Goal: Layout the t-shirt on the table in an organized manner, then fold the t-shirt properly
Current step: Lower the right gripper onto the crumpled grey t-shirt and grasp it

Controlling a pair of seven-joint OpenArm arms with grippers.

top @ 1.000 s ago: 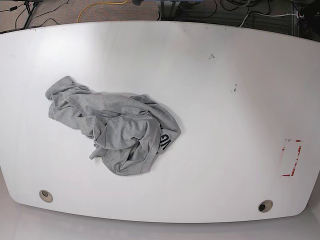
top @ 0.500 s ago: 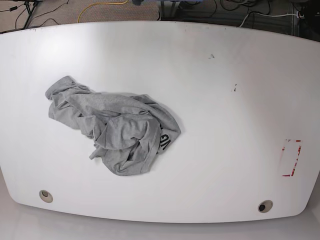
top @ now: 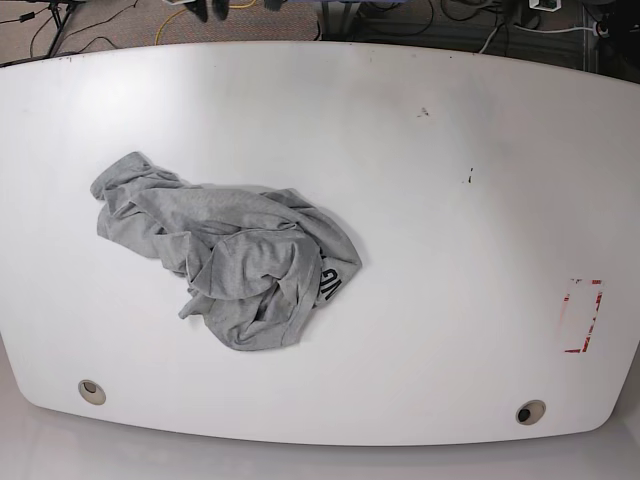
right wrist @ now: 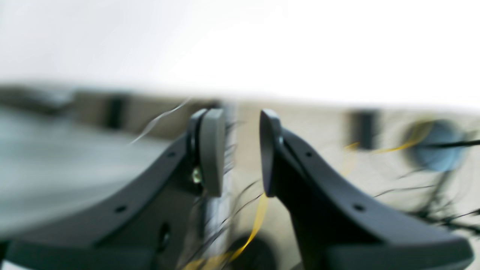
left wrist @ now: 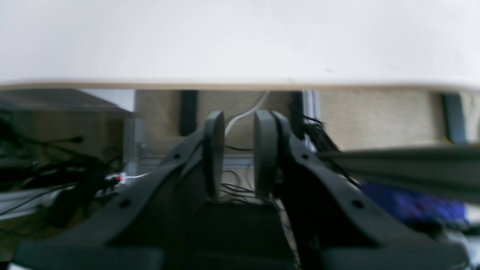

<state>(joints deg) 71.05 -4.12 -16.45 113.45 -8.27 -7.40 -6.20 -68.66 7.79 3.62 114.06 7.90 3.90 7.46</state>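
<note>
The grey t-shirt [top: 230, 260] lies crumpled in a heap on the left half of the white table [top: 450, 250], with a bit of black lettering showing at its right edge. Neither wrist view shows the shirt. My left gripper [left wrist: 239, 122] hangs beyond the table's far edge [left wrist: 240, 84], its pads a small gap apart with nothing between them. My right gripper [right wrist: 242, 116] is likewise off the table [right wrist: 262, 45], slightly open and empty. Dark tips [top: 212, 8] show at the top edge of the base view.
Two round grey grommet holes [top: 92, 391] [top: 530, 411] sit near the front edge. A red-outlined rectangle [top: 583, 316] marks the right side, and small dark marks [top: 424, 112] lie at the back. Cables and carpet lie beyond the far edge.
The shirt has not moved. Dark gripper tips have appeared at the top edge of the base view.
</note>
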